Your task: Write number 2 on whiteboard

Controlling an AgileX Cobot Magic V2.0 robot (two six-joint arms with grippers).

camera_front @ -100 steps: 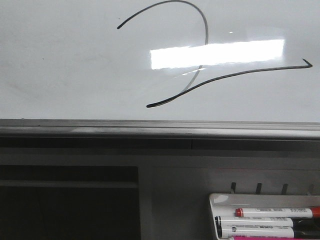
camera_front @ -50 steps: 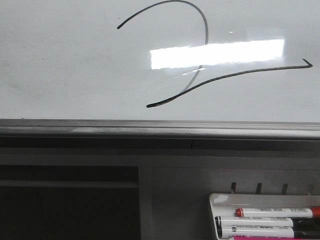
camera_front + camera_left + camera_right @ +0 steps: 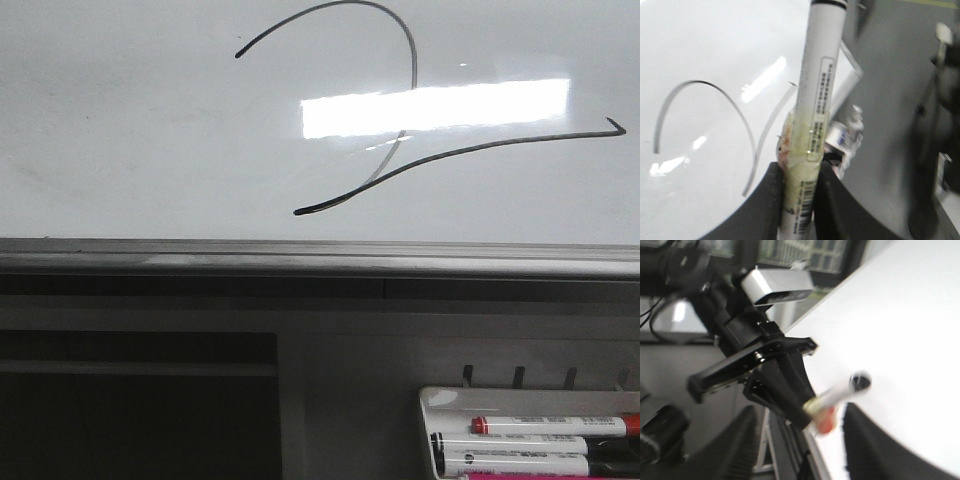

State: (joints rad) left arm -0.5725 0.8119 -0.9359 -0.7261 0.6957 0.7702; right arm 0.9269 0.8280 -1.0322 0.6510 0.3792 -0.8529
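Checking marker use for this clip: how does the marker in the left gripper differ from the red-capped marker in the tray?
The held marker stands lengthwise between the left gripper's fingers, with yellowish tape around its barrel; the red-capped marker lies flat in the tray, bare of tape. The held marker's end is black, the tray one's red. Both have white, printed barrels.

Left pincer [image 3: 797, 200]: smooth black fingers [image 3: 769, 205]; silver wrist camera [image 3: 777, 285].

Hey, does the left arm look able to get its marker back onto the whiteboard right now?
Probably yes: the left hand grips the white marker, and the glossy whiteboard beside it shows nothing in between.
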